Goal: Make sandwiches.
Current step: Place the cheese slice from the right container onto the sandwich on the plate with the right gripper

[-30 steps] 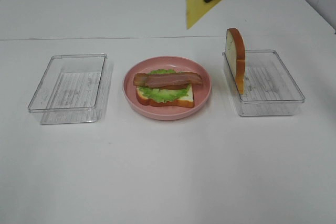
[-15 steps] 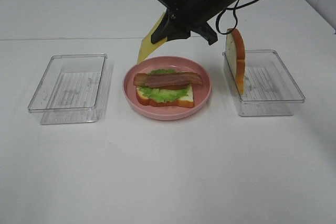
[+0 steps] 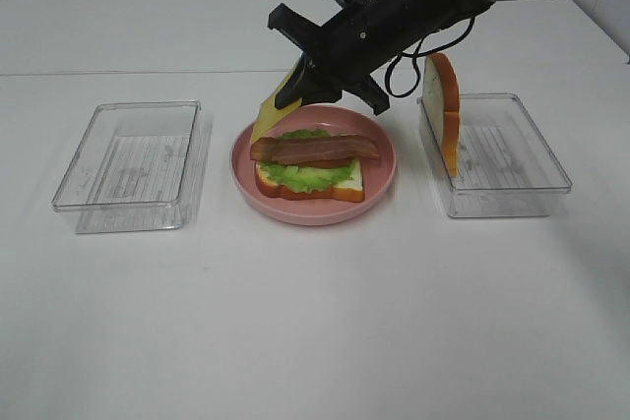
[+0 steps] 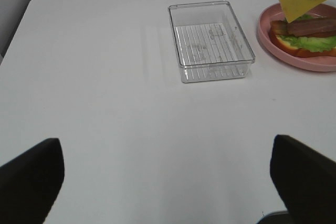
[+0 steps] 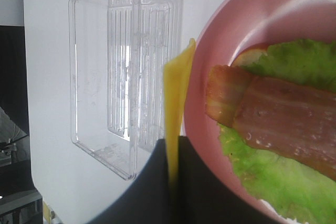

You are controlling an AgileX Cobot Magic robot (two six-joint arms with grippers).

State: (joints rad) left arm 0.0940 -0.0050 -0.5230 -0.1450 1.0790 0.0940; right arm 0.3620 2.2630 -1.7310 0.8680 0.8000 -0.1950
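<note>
Landmark: pink plate (image 3: 379, 184), middle of a white table (image 3: 315, 322).

- Bread slice (image 3: 346, 184): flat on the plate, white with orange-brown crust; bottom layer of the stack.
- Lettuce (image 3: 305, 177): ruffled green, lying on the slice, edges showing beyond the bacon.
- Bacon (image 3: 315, 150): reddish-brown strips laid across the lettuce; top of the stack on the plate.
- Cheese (image 3: 271, 112): yellow square, hanging tilted, its low corner over the plate's far-left rim, just beside the bacon's end. Whether it touches plate or bacon cannot be told.
- Right gripper (image 3: 313, 84): black, reaching across above the plate's far side, jaws pressed together and pinching the upper edge of the cheese. In the right wrist view the cheese shows edge-on beside the plate rim.
- Second slice (image 3: 443, 110): standing upright on edge at the near-plate end of the right tray (image 3: 512, 159), right of the plate.
- Left tray (image 3: 133, 159): clear plastic, ribbed floor, left of the plate.
- Left gripper (image 4: 168, 174): well apart from the plate beyond the left tray, fingers spread wide over bare table.
</note>
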